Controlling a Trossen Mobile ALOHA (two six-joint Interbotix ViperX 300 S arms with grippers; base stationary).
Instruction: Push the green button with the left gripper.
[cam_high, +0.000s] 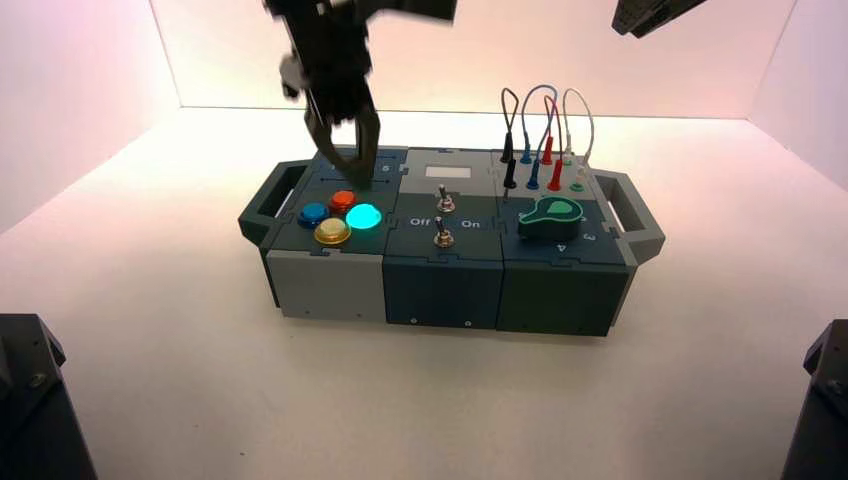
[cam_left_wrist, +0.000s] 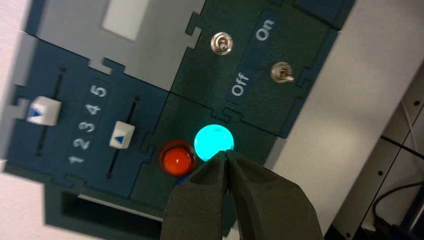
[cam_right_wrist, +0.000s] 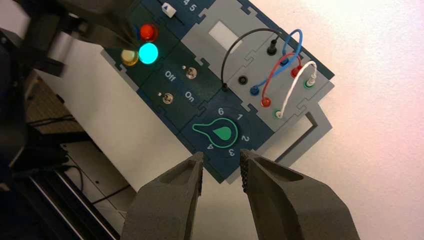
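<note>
One press looks done, we judge, with the green button (cam_high: 364, 217) glowing left of centre, the left gripper (cam_high: 362, 182) clenched empty near it, the right gripper (cam_high: 640, 18) spread upper right, more work remaining.

High view: the green button (cam_high: 363, 217), left of centre in the frame, is bright turquoise. Adjacent buttons: red (cam_high: 343, 201), blue (cam_high: 313, 214) and amber-yellow (cam_high: 333, 232). The front of the box (cam_high: 443, 292), at frame centre, is pale grey, navy and dark green in sections. The rotary knob (cam_high: 550, 217), right of centre, is dark with a green pointer outline.

Left wrist view: the slider caps (cam_left_wrist: 122, 135), at left, are white with blue triangles. Lettering beside them is pale.
</note>
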